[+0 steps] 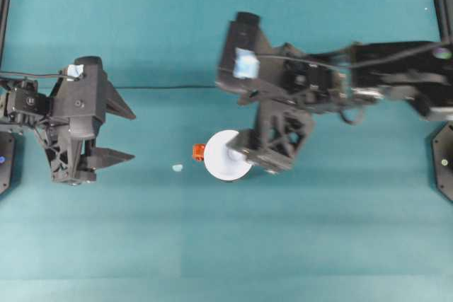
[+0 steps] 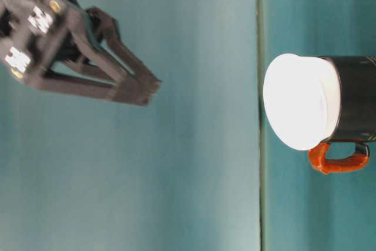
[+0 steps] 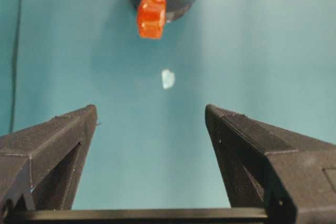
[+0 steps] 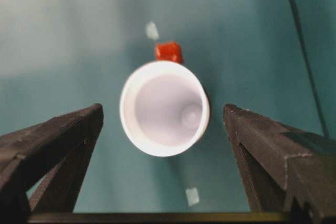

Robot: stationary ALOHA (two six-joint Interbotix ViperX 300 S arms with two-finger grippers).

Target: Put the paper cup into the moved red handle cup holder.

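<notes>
The white paper cup stands upright inside the black red handle cup holder; its rim rises above the holder's wall. The orange-red handle juts toward the left arm. My right gripper is open and raised above the cup, clear of it, and looks blurred. In the right wrist view the cup lies between its spread fingers. From table level that gripper hangs well above the table. My left gripper is open and holds nothing, left of the holder.
A small pale scrap lies on the teal table between the left gripper and the holder's handle. A second scrap lies near the cup on its other side. A thin black cable runs across the table behind the left arm.
</notes>
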